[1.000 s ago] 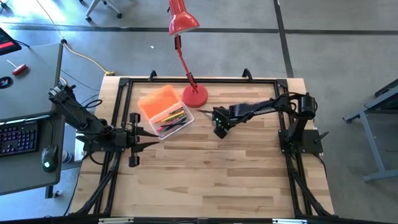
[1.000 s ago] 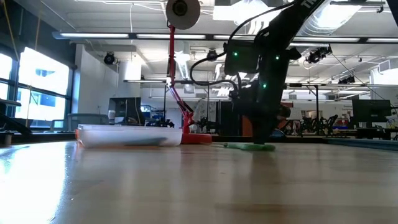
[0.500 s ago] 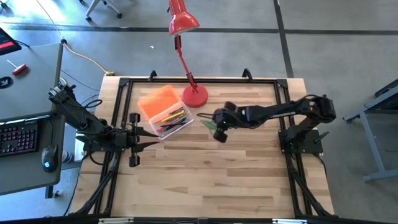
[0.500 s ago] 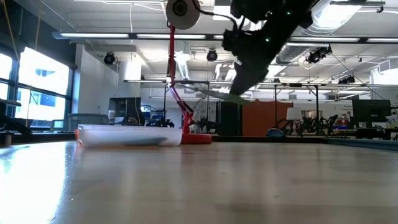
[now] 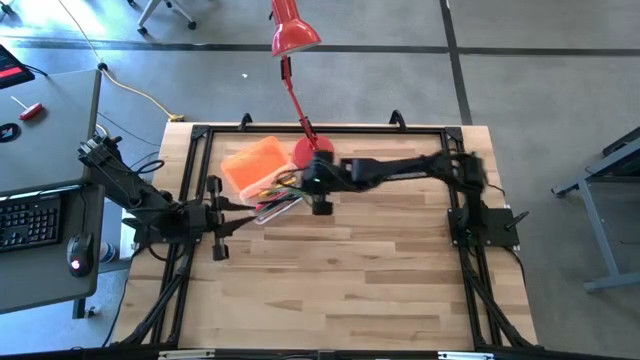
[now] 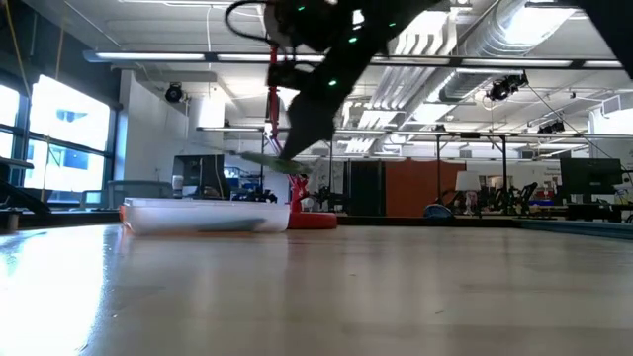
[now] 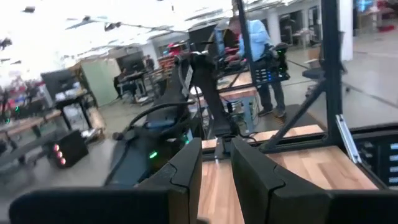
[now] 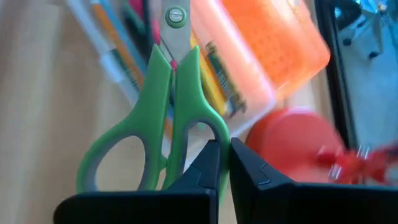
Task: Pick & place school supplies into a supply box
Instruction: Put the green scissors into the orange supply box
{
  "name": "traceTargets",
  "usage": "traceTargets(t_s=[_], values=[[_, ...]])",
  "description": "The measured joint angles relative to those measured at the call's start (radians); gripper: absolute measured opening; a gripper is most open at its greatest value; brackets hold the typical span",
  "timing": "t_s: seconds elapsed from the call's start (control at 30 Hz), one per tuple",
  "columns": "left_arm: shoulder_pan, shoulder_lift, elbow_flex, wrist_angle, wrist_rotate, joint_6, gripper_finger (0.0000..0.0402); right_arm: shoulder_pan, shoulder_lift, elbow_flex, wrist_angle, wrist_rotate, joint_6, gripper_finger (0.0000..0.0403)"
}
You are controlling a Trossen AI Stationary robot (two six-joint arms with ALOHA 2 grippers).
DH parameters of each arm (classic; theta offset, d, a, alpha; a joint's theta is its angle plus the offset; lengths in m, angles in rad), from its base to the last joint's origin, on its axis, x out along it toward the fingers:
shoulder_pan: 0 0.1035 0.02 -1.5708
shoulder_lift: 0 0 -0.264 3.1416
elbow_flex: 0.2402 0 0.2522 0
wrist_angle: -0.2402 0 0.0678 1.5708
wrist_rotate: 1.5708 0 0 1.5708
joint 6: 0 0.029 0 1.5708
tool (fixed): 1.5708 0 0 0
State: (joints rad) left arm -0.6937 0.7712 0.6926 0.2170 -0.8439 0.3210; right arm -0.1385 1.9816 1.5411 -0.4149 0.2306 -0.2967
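The green-handled scissors (image 8: 168, 106) hang in the air over the near right part of the supply box (image 5: 262, 178), held by my right gripper (image 8: 225, 148), which is shut on them. The box is clear plastic with an orange lid (image 8: 267, 43) lying back, and pens and markers (image 8: 118, 43) lie inside it. In the low view the scissors (image 6: 265, 160) float above the box (image 6: 203, 215). My left gripper (image 5: 238, 220) waits at the table's left edge, level and open, with nothing between its fingers (image 7: 189, 171). My right gripper pinches the rim of one handle loop (image 8: 208, 134) of the scissors between its two fingers. The fingers slant down from the table's right side. The scissors are lifted clear and lie about level, blades closed and pointing away from the gripper over the box.
The red desk lamp's round base (image 5: 310, 152) stands right behind the box, close beside my right gripper, and its stem leans back to the head (image 5: 293, 35). A black frame (image 5: 200, 135) rims the table. A person (image 7: 249, 43) stands in the room beyond.
My right gripper has risen from the table with the scissors, lifting them clear, and has swung toward the table's left to the box while rolling its wrist. My left gripper has turned a little in place.
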Motion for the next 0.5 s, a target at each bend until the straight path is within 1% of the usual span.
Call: traceTargets(t_s=[0.07,0.17,0.3,0.4,0.5], values=[[0.0,0.0,0.0,-0.001,-0.015,-0.03,0.0117,-0.016,0.084,0.117,-0.046,0.002,-0.055,0.0001],[0.0,0.0,0.0,-0.001,-0.024,-0.031,0.0117,-0.036,0.207,0.285,-0.135,0.004,-0.119,0.0001],[0.0,0.0,0.0,-0.01,-0.023,-0.012,0.0117,-0.058,0.357,0.488,-0.308,-0.014,-0.201,0.0],[0.0,0.0,0.0,-0.026,-0.023,-0.012,0.0117,-0.066,0.428,0.598,-0.367,-0.081,-0.283,0.0],[0.0,0.0,0.0,-0.041,-0.023,-0.012,0.0117,-0.065,0.47,0.655,-0.361,-0.088,-0.353,0.0]])
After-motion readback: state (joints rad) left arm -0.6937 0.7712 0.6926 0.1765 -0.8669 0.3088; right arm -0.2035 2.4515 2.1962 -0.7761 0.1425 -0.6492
